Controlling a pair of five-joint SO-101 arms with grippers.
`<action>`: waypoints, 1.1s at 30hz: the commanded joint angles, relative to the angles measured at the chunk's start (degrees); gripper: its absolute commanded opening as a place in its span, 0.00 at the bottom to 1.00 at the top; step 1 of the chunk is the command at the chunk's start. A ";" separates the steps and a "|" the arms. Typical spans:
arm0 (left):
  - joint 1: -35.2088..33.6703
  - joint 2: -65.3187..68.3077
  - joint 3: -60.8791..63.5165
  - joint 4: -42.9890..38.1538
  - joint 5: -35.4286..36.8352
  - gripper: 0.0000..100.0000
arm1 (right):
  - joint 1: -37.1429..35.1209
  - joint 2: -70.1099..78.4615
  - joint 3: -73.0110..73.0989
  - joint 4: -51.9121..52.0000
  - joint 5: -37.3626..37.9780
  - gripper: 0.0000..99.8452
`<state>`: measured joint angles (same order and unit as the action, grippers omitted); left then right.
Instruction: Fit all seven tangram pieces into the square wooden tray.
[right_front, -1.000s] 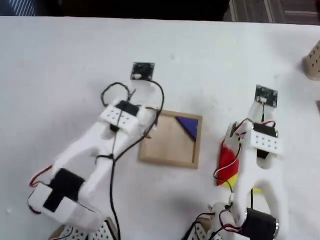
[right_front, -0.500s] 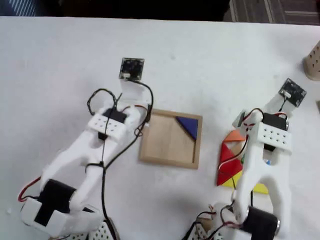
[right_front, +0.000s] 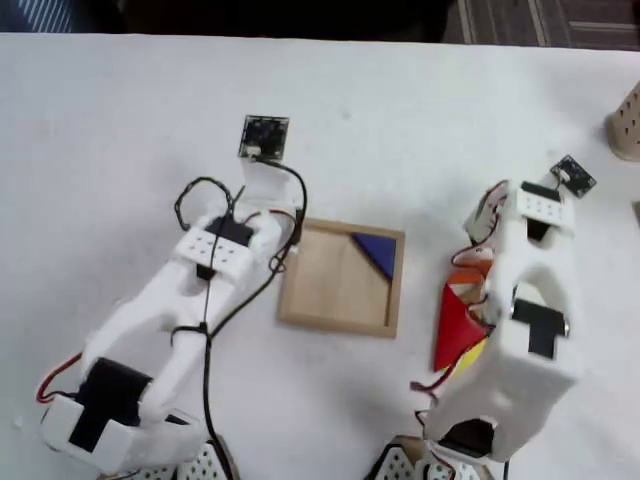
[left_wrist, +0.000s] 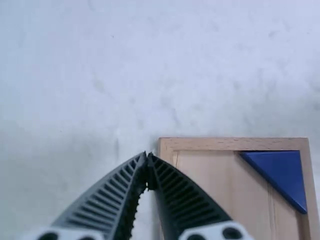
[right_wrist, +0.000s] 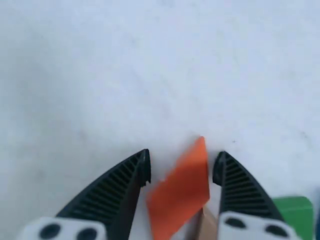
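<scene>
right wrist view: the right jaws stand spread, one on either side of the orange piece (right_wrist: 182, 192), which lies on the bench (right_wrist: 100, 60) between them with a gap on both sides (no pinch yet, as far as i can tell). a green piece (right_wrist: 296, 214) lies just beside one jaw. the left jaws are pressed together on nothing, tips just outside a corner of the square wooden tray (left_wrist: 200, 144). inside the tray a blue triangle (left_wrist: 279, 172) sits tucked into one corner. in the high view the loose pieces cluster beside the tray under the right arm, a red piece (right_front: 458, 322) and a yellow piece (right_front: 472, 352) among them. my read: one of seven is placed, and picking up the orange piece is the step in hand. next the jaws need to close squarely on its edges, lift, carry it across to the tray and turn it to suit the open space.
</scene>
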<state>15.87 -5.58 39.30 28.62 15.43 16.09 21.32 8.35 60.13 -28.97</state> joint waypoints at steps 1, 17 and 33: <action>-0.22 -3.12 -0.53 -1.58 -0.53 0.02 | -0.22 3.03 -9.67 2.95 -0.53 0.21; -0.40 -2.95 -0.18 -3.96 -0.62 0.02 | -12.18 9.63 -29.36 13.41 2.64 0.21; -0.40 -2.95 -0.18 -3.96 -0.62 0.02 | -8.66 -10.68 -5.01 14.02 -3.25 0.27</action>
<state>15.87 -5.58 39.30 26.07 15.43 6.86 17.10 -4.66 80.09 -28.62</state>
